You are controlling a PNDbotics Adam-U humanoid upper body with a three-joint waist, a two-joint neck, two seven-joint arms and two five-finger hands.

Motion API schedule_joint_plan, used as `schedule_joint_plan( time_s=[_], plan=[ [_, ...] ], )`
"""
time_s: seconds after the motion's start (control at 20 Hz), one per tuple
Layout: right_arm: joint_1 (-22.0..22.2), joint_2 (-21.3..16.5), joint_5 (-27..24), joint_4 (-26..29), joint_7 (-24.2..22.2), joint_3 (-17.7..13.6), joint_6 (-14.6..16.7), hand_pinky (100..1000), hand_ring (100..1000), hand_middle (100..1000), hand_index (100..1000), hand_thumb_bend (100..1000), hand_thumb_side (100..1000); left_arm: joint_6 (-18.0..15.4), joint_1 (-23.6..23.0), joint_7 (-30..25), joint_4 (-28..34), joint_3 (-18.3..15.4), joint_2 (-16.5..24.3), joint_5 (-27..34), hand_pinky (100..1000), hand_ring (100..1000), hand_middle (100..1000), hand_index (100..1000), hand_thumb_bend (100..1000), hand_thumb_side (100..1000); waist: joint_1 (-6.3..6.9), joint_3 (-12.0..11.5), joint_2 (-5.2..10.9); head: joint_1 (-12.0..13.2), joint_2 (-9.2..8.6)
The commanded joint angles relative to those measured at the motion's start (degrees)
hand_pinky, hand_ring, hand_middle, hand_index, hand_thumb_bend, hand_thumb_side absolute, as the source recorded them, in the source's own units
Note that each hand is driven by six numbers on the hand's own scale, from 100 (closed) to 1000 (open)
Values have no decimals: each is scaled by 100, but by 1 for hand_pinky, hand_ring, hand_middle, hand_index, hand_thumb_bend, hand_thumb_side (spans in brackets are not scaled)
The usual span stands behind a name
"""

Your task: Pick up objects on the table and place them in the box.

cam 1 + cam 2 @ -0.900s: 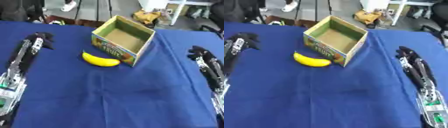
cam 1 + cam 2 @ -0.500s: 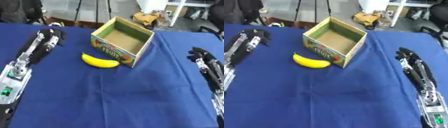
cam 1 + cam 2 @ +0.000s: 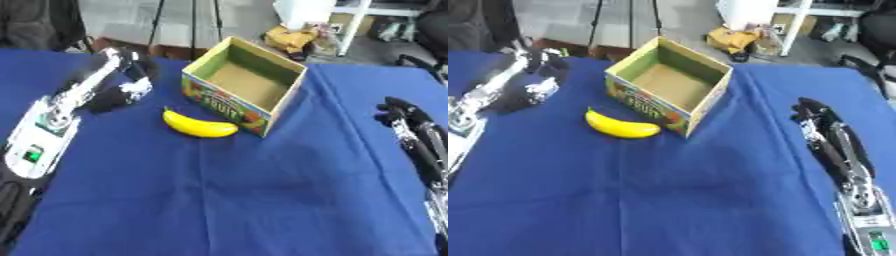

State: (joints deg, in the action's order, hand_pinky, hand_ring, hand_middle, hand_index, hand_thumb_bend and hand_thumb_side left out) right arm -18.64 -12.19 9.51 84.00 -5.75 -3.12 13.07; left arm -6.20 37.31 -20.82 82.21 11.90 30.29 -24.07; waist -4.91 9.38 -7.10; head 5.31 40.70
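A yellow banana lies on the blue cloth just in front of the open cardboard box, near its left front corner. The box is empty inside and has a colourful printed front. My left hand hovers at the far left, to the upper left of the banana and apart from it; its fingers are blurred, pointing roughly level to the right. My right hand hovers at the right edge, fingers loosely curled, holding nothing, well away from box and banana.
The blue cloth covers the whole table. Beyond the far edge stand tripod legs, a white stand and yellowish clutter on the floor.
My left arm has swung forward and right toward the banana and box. The right arm has hardly moved. The banana and box stay in place.
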Motion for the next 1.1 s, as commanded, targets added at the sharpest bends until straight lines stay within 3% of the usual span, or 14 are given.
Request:
schedule_joint_plan(
  time_s=[0.05,0.35,0.6,1.1],
  plan=[
    [-60,-78,40,39,-37,9,18,852,768,774,889,100,768,-145,344,-286,-331,284,175,-289,679,575,582,751,703,664,24,27,96,48,-27],
    [-66,-69,38,29,-62,29,26,851,768,774,889,100,768,-536,785,-825,-1176,758,0,-828,673,579,559,758,794,618,22,77,112,103,-15],
    [-69,-59,33,23,-73,37,31,851,768,774,889,100,768,-760,996,-1210,-1650,772,-237,-1307,672,583,557,757,764,598,12,99,116,127,-8],
    [-59,-27,30,21,-82,38,31,851,768,774,889,100,768,-1035,1004,-399,-2127,729,-630,-2268,689,599,566,764,756,550,-3,131,107,139,-1]
  ],
)
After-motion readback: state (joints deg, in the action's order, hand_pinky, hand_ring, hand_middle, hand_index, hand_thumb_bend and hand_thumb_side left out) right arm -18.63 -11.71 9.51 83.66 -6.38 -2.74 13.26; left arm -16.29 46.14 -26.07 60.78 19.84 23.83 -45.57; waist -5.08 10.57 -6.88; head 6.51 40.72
